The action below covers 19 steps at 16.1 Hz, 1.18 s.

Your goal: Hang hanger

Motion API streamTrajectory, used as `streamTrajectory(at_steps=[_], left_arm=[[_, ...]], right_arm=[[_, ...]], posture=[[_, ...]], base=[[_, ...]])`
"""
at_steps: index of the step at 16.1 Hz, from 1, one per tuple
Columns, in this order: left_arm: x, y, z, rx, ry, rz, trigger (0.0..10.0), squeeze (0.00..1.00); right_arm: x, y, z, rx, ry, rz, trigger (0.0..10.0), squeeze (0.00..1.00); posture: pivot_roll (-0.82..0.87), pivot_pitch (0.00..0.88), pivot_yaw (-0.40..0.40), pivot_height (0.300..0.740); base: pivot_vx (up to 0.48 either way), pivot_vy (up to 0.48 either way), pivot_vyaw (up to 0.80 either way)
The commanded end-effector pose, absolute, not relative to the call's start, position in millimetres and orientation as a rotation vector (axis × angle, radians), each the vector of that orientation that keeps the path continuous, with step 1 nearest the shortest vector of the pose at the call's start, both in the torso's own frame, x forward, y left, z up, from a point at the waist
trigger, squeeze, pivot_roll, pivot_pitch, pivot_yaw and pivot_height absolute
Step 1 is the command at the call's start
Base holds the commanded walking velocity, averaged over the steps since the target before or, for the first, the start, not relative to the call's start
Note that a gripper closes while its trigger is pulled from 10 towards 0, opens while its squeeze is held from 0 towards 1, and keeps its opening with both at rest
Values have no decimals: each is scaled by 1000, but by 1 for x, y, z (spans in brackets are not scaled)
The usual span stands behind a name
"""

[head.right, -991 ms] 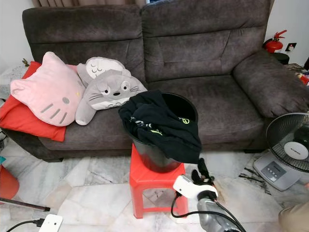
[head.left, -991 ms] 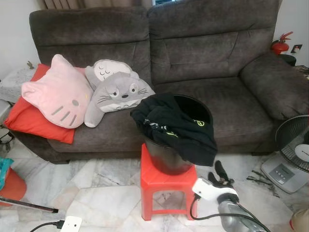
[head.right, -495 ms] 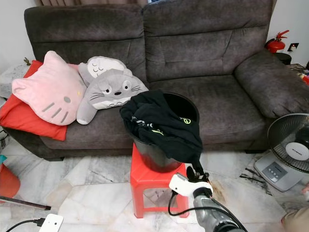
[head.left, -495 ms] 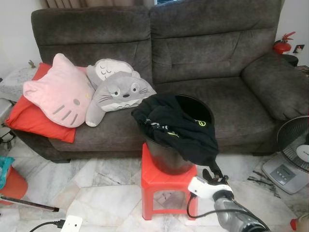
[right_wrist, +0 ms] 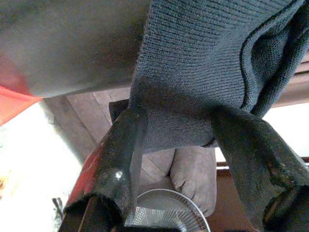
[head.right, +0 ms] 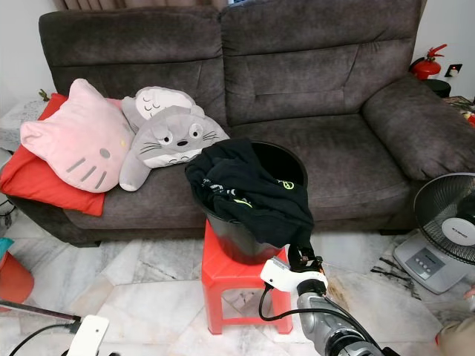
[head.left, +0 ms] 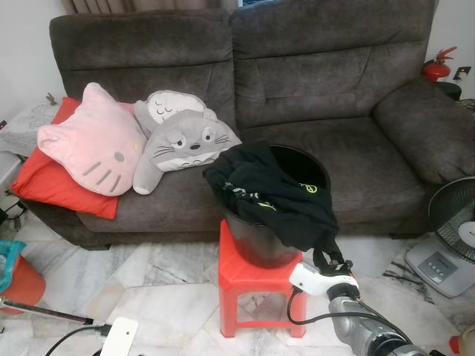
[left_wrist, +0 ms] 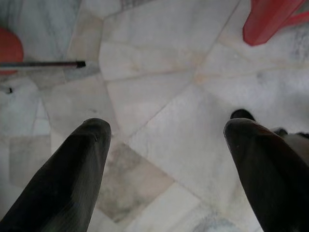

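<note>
**Right hand at the hem of the black garment**

Nearest to the robot, the left hand [left_wrist: 164, 169] hangs over the marble floor [left_wrist: 159, 77] with its two fingers wide apart and nothing between them – it looks idle. A thin dark rod [left_wrist: 41, 64] lies on the floor close by.

A little further, the right hand [head.left: 332, 257] is raised beside the red stool [head.left: 256, 285]. In the right wrist view its fingers [right_wrist: 123, 145] stand apart, and the lowest fold of the black garment [head.left: 271, 194] hangs down between them, perhaps touching them, but they are not closed on it.

The garment is draped over the rim of the black bucket [head.left: 256, 245], which stands on the stool. No hanger can be seen; if there is one inside the cloth, it is hidden.

Behind are the grey sofa [head.left: 334, 81], a pink cat cushion [head.left: 93, 141] and a grey plush [head.left: 185, 141]; a fan [head.left: 454, 230] stands at the right.

I judge the step is the reach for the garment – the grasp is not yet made. The next move calls for closing the fingers on the hem, then lifting it free of the bucket
</note>
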State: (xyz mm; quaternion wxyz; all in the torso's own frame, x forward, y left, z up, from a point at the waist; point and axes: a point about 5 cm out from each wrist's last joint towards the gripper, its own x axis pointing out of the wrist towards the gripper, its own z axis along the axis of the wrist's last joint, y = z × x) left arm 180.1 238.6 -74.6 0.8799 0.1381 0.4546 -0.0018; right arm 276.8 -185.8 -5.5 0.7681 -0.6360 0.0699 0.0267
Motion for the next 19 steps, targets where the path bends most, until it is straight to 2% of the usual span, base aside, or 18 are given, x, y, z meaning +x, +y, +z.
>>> streamTrajectory(at_steps=[1, 3, 4, 5, 7, 9, 11, 13, 15, 16, 19], left_arm=[[187, 240, -71, 309, 935, -3, 10000, 0], [189, 239, -70, 310, 929, -5, 10000, 0], [189, 238, -70, 309, 926, -7, 10000, 0], [189, 239, -70, 307, 923, -5, 10000, 0], [190, 241, -69, 309, 921, -3, 10000, 0], [190, 242, -69, 312, 922, -4, 10000, 0], [186, 246, -69, 314, 933, -4, 10000, 0], [186, 244, -70, 309, 931, -6, 10000, 0], [186, 243, -70, 308, 930, -8, 10000, 0], [184, 239, -73, 313, 935, -15, 10000, 0], [180, 233, -76, 312, 941, -22, 10000, 0]], right_arm=[[278, -181, -5, -1350, 152, 57, 10000, 0], [276, -181, -9, -1266, 210, 62, 10000, 0], [270, -181, -18, -1056, 342, 49, 10000, 0], [266, -182, -19, -774, 392, -18, 10000, 0], [259, -182, -22, -467, 418, -85, 10000, 0], [255, -183, -24, -334, 422, -116, 10000, 0], [243, -187, -35, 65, 490, -191, 10000, 0], [238, -189, -40, 282, 505, -193, 10000, 0], [241, -190, -38, 142, 509, -143, 10000, 0], [242, -186, -38, -93, 542, -26, 10000, 0], [243, -187, -40, -270, 581, 32, 10000, 0]], posture=[[-169, 0, 116, 732], [-172, 0, 116, 732], [-173, 0, 113, 732], [-173, 0, 110, 732], [-186, 0, 114, 732], [-196, 0, 117, 732], [-205, 0, 119, 732], [-196, 0, 116, 732], [-197, 0, 122, 732], [-203, 0, 127, 732], [-196, 0, 127, 732]], base=[[0, 0, 0], [0, 0, 0], [0, 0, 0], [0, 0, 0], [0, 0, 0], [0, 0, 0], [0, 0, 0], [0, 0, 0], [0, 0, 0], [0, 0, 0], [0, 0, 0]])
